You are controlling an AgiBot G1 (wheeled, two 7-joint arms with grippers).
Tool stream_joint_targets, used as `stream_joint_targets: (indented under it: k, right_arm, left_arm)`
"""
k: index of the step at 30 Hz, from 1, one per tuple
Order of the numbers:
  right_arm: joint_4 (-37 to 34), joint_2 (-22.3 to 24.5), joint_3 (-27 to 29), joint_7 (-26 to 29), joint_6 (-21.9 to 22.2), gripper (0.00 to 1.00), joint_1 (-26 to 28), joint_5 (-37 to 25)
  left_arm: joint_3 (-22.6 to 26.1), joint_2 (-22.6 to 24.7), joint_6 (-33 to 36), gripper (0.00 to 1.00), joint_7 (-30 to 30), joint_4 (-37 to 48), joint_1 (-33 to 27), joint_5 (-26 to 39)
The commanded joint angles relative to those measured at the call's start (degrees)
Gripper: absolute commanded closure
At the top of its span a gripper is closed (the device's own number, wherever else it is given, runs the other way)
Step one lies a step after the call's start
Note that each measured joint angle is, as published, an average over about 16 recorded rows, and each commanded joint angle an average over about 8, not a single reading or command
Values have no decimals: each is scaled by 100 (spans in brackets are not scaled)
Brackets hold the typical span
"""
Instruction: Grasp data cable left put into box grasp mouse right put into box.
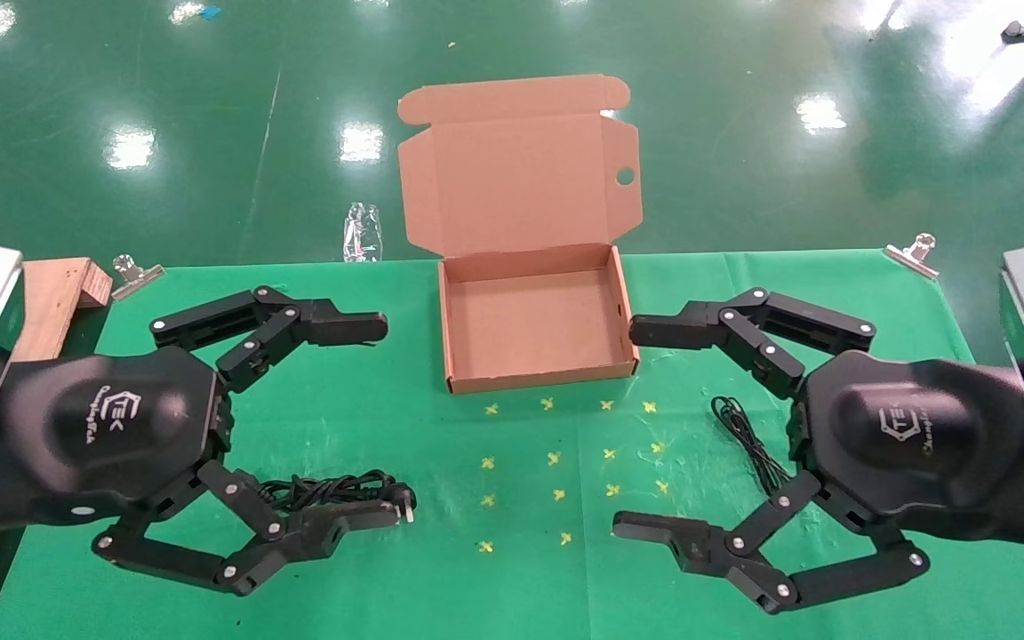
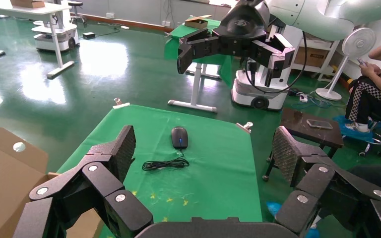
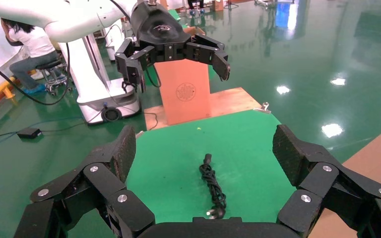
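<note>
Jaws on both sides stand wide apart and hold nothing. We see the left gripper (image 1: 385, 422) raised over the left part of the green table (image 1: 441, 569), with the data cable (image 1: 334, 492) lying bundled on the cloth below its nearer finger, plug end toward the table's middle. The right wrist view shows this cable (image 3: 212, 186) bundled on the cloth, prongs at one end.

We see the right gripper (image 1: 623, 428) raised over the right part of the table. A thin black cord (image 1: 748, 440) lies coiled on the cloth beside it. In the head view the mouse is hidden behind the right gripper; the left wrist view shows the mouse (image 2: 179, 137) resting flat on the cloth, its cord looped just beside it.

The box (image 1: 537, 378) sits between the two grippers at the table's far edge, lid tilted back, interior bare.
</note>
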Motion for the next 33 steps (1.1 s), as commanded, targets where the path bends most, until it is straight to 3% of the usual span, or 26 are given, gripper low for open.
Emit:
stream_joint_targets:
  k: [1, 26, 30, 33]
  right_arm:
    - [0, 0, 0, 0, 0, 0, 0, 0]
    - [2, 2, 1, 0, -2, 0, -2, 3]
    - [22, 58, -55, 30, 9, 0, -19, -140]
    - [116, 192, -164, 113, 98, 0, -35, -493]
  left_arm:
    - [0, 0, 0, 0, 0, 0, 0, 0]
    - [8, -4, 1, 0, 5, -2, 6, 19]
    - [120, -59, -57, 0, 86, -117, -4, 411]
    - [330, -112, -182, 0, 134, -256, -76, 1101]
